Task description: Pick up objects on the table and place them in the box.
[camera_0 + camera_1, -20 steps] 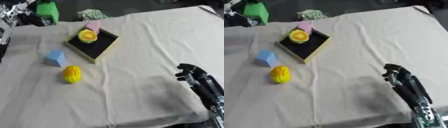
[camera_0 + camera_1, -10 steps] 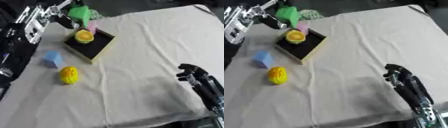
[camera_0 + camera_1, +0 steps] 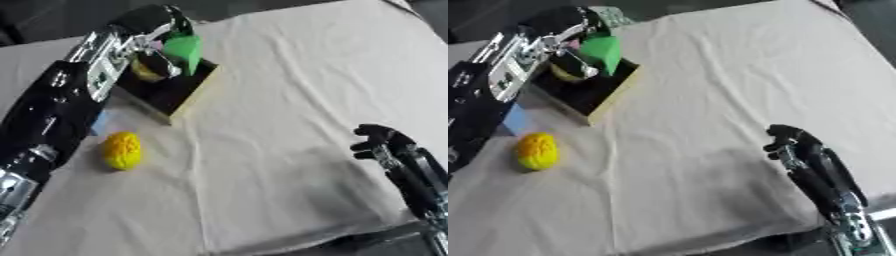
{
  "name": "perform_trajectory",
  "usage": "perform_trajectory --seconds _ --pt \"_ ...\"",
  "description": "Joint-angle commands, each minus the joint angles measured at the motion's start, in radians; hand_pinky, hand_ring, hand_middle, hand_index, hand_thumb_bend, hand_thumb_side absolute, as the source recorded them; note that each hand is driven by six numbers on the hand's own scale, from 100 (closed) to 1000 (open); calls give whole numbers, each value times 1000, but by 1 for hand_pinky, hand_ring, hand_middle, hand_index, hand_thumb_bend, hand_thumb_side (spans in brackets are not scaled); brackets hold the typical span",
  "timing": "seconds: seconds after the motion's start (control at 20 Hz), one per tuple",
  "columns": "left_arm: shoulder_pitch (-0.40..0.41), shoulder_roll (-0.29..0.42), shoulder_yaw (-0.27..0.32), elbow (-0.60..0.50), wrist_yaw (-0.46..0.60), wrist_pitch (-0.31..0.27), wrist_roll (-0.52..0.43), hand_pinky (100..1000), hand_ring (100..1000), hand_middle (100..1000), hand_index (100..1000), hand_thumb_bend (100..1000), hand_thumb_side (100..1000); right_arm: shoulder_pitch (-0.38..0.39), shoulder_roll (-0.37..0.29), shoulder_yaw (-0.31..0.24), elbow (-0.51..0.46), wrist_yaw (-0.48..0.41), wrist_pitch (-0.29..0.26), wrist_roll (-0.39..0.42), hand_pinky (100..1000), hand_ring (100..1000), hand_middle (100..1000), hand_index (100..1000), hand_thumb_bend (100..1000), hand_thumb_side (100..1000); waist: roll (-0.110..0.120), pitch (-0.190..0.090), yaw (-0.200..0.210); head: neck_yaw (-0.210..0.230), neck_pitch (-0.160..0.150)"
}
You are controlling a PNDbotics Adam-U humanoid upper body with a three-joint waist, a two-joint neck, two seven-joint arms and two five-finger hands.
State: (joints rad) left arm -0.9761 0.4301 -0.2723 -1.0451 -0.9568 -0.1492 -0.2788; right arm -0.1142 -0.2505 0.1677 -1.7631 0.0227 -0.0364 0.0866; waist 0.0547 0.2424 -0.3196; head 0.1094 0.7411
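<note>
The left hand (image 3: 156, 37) curls its fingers around a green block (image 3: 183, 50) above the black open box with tan sides (image 3: 178, 95), at eleven o'clock. A bumpy yellow fruit-like object (image 3: 122, 150) lies at nine o'clock on the white-clothed counter (image 3: 289, 90). The right hand (image 3: 385, 145) rests at four o'clock, fingers mostly open, empty.

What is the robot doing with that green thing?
The robot's left hand is holding a green block right over the black box, which already has a yellow thing inside. A yellow ball and a blue block wait on the table. Its right hand rests mostly open near the lower right.
</note>
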Motion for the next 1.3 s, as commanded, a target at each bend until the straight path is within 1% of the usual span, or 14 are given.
perform_trajectory --seconds 0.05,0.3,0.4,0.45,0.5,0.55,0.6,0.65,0.7,0.75,0.8,1.0,1.05,1.3 --pt "-25 19 16 5 -18 -4 23 669 580 534 700 156 137 -14 -7 -1 -23 -7 0 2 689 694 764 809 100 674 0 -6 -10 1 -21" --pt "-17 16 9 21 -16 -25 34 703 652 606 748 191 134 -18 -9 -2 -26 -11 3 -1 690 694 764 809 100 684 6 8 -23 1 -21" --pt "-14 18 4 18 -11 -37 21 740 732 701 811 254 143 -19 -9 -3 -27 -11 3 -1 690 694 765 809 100 680 8 8 -23 0 -20" --pt "-14 20 0 15 -13 -42 10 765 769 751 846 337 170 -19 -9 -4 -27 -11 3 -1 690 694 765 809 100 677 9 8 -23 -1 -20" --pt "-15 23 -2 10 -16 -47 -2 769 775 757 852 355 176 -19 -9 -4 -27 -10 3 -1 690 694 765 809 100 676 9 6 -22 -1 -20" --pt "-14 27 -4 2 -19 -52 -15 802 812 805 890 496 235 -18 -8 -4 -27 -9 2 -1 690 695 765 809 100 672 10 4 -22 -2 -20" --pt "-14 31 -6 -8 -23 -56 -28 806 816 811 894 520 246 -17 -8 -5 -26 -8 2 -1 690 695 765 809 100 671 10 1 -21 -3 -19" --pt "-13 38 -9 -20 -29 -61 -42 844 853 858 925 676 316 -15 -8 -5 -25 -7 2 -1 690 695 765 809 100 666 10 -3 -20 -4 -18" --pt "-12 44 -12 -32 -37 -66 -57 849 858 865 929 692 325 -13 -8 -6 -25 -6 2 -1 690 695 765 809 100 666 10 -6 -18 -5 -17" --pt "-12 53 -16 -48 -47 -71 -75 882 886 908 955 794 372 -11 -8 -7 -23 -4 2 -1 691 695 765 809 100 658 10 -12 -15 -7 -15" --pt "-10 61 -17 -66 -58 -76 -95 887 889 917 962 818 388 -8 -8 -7 -22 -2 1 -1 691 695 765 809 100 652 9 -17 -12 -8 -14" --pt "-1 80 -13 -118 -57 -77 -149 887 889 917 963 820 390 -3 -7 -8 -19 3 -2 -2 691 695 765 809 100 651 8 -27 -5 -12 -10" --pt "-3 85 -9 -127 -52 -72 -152 834 824 832 920 631 371 -2 -7 -9 -19 4 -2 -3 691 695 765 809 100 634 11 -32 0 -9 -10" --pt "73 179 36 -213 16 -58 -162 826 808 812 905 542 307 45 -19 -18 -7 20 -5 -8 692 695 766 809 100 629 21 -97 96 -10 27"
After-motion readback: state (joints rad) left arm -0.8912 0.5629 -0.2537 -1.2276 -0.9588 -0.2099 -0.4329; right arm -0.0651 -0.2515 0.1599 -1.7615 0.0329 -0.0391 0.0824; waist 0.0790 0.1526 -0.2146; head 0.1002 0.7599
